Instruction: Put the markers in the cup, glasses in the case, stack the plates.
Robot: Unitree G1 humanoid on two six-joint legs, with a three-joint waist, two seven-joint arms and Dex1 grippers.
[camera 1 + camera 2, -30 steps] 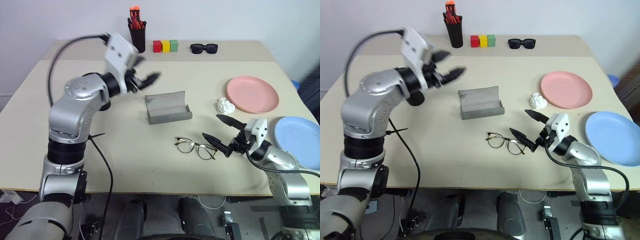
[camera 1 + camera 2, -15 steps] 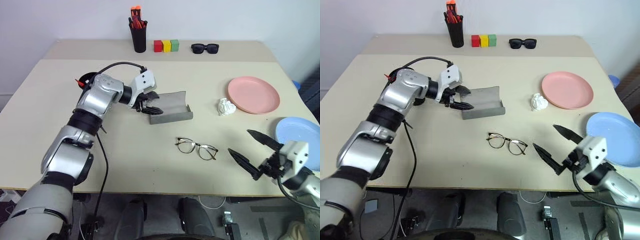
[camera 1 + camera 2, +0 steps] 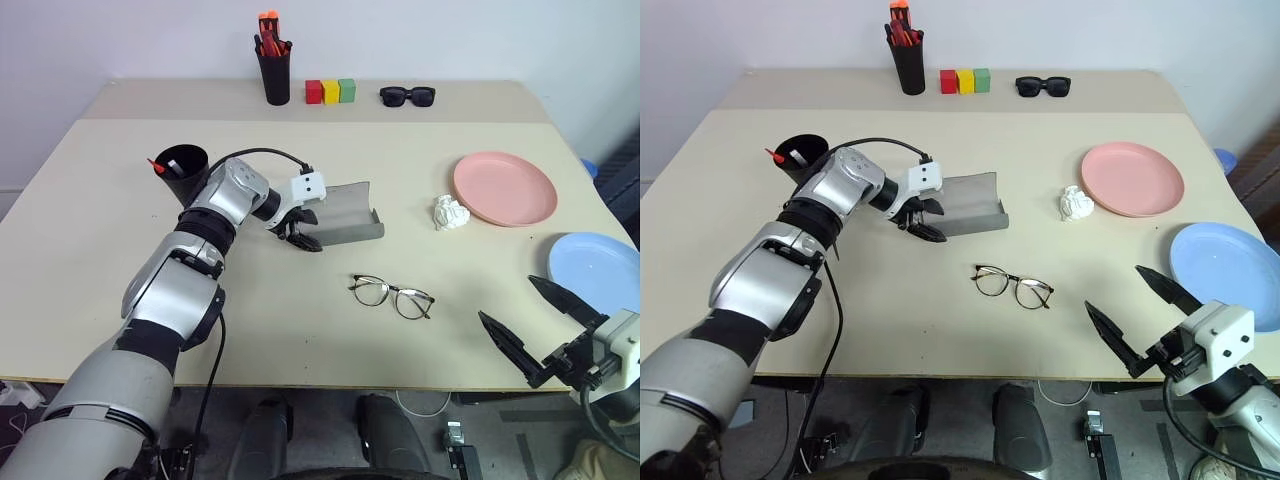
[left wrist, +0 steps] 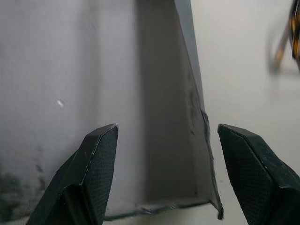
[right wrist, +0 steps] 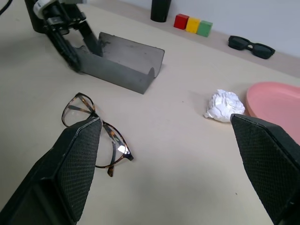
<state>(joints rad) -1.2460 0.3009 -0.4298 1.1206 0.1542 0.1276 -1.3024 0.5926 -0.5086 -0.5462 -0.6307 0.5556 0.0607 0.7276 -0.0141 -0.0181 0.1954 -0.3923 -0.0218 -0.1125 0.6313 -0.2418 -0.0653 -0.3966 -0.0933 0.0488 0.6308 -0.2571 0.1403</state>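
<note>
Nearest the robot, the right gripper (image 3: 540, 330) is held low at the table's front edge with its fingers spread wide and nothing between them. Just beyond it the glasses (image 3: 392, 296) lie folded on the table (image 3: 420, 150), well short of the case (image 3: 340, 212), so that step is judged not yet done. The light blue plate (image 3: 597, 278) sits at the right edge, apart from the salmon pink plate (image 3: 504, 188) farther back; stacking is also left to do. A crumpled white paper ball (image 3: 451, 213) rests between the pink plate and the case. The case stands open at mid-table, empty, and the left gripper (image 3: 303, 234) is set at its left end, fingers apart either side of the front wall without being closed on it. Farther left, the cup (image 3: 181, 173) holds a red-tipped marker (image 3: 160, 166); something white seems to sit beside it, possibly the second marker, though this cannot be confirmed. The marker step is judged probably complete.
</note>
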